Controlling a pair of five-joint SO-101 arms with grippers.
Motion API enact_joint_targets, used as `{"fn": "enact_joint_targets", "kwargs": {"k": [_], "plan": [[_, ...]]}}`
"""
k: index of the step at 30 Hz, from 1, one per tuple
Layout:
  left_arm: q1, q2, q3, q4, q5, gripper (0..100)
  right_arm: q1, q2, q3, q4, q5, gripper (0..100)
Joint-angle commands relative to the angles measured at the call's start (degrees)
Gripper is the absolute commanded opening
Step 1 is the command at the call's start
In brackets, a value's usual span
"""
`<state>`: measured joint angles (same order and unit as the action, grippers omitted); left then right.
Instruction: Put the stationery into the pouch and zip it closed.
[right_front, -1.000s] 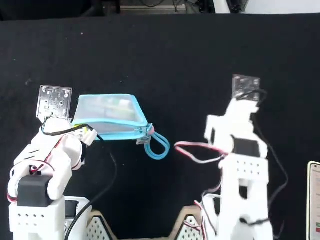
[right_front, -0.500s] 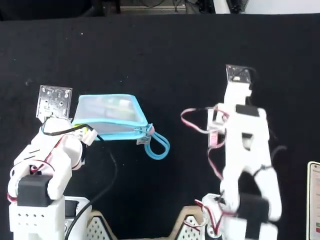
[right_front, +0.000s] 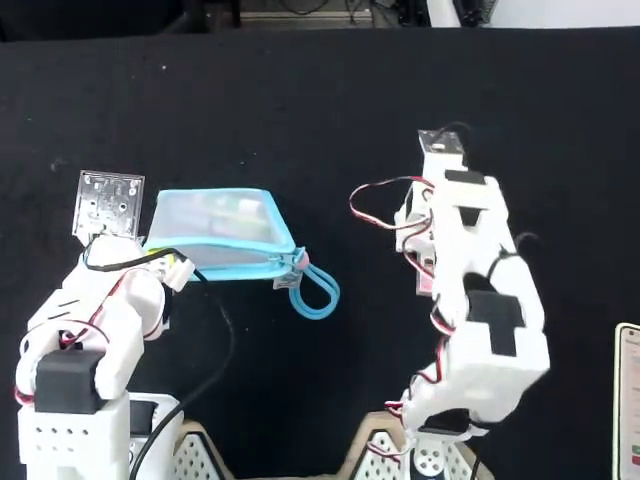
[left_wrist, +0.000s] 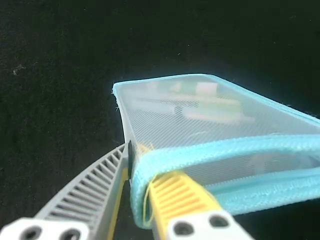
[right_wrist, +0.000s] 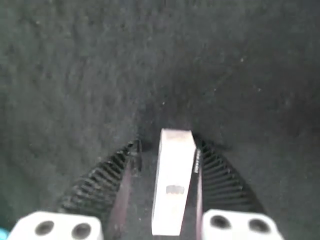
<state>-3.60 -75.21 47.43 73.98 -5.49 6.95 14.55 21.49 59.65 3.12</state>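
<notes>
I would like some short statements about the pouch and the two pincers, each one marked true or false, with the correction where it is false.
1. The left pincer grips the pouch at its blue edge. True.
2. The pouch has nothing inside. False: pale items show through its mesh.
3. The right pincer holds a pale oblong block. True.
4. The block already lies inside the pouch. False: it sits between the right pincer's fingers, apart from the pouch, above the black table.
5. The pouch's blue loop lies at the end toward the right arm. True.
</notes>
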Motion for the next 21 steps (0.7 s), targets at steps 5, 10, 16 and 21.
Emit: {"fn": "enact_joint_targets", "kwargs": {"k": [5, 10, 16, 21], "plan": [[-0.7, -0.4, -0.7, 0.3, -0.6, 3, -0.2, 3.4, -4.4, 1.1, 0.4, 14.7], [-0.7, -0.4, -0.7, 0.3, -0.6, 3, -0.2, 3.3, -7.0, 6.5, 3.6, 2.4], [-0.7, -0.4, -0.7, 0.3, -0.6, 3, -0.5, 3.3, -10.3, 11.3, 4.9, 1.1], [-0.7, -0.4, -0.7, 0.3, -0.6, 3, -1.1, 3.3, -13.8, 11.2, 6.1, 1.1]]}}
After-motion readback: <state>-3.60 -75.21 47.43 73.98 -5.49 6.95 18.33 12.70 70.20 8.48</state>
